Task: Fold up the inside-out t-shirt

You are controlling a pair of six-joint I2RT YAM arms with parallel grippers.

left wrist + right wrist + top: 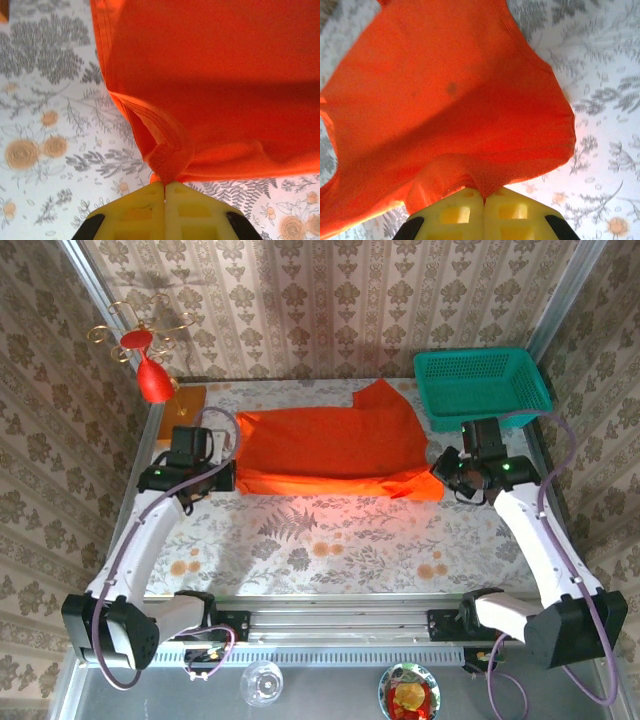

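While I held the shirt (335, 445) by its near edge, I counted one garment, two grippers, one basket (480, 354), one ornament (152, 380), one board (183, 408), one glass (262, 681) and one dish (408, 695).

My left gripper (230, 480) was pressed together on the shirt's near left corner. My right gripper (440, 472) was pressed together on the near right corner.

The shirt lay across the far half of the table (330, 540), stretched between my two grippers. One flap pointed toward the back wall. Its right end sat just beside the basket in the far right corner. Its left end sat near the board, with the ornament standing above that.

Between the shirt's near edge and my bases, the flowered tabletop gave me room. The walls hemmed in both sides. The glass and dish sat on the ledge below my bases, well apart from the cloth.

From above I saw the shirt's whole outline and both arms. At my left wrist (165, 187) I saw a stitched hem bunched into a knot at my yellow fingertips. At my right wrist (484, 192) I saw cloth draped over my tips and a small dark spot on it.
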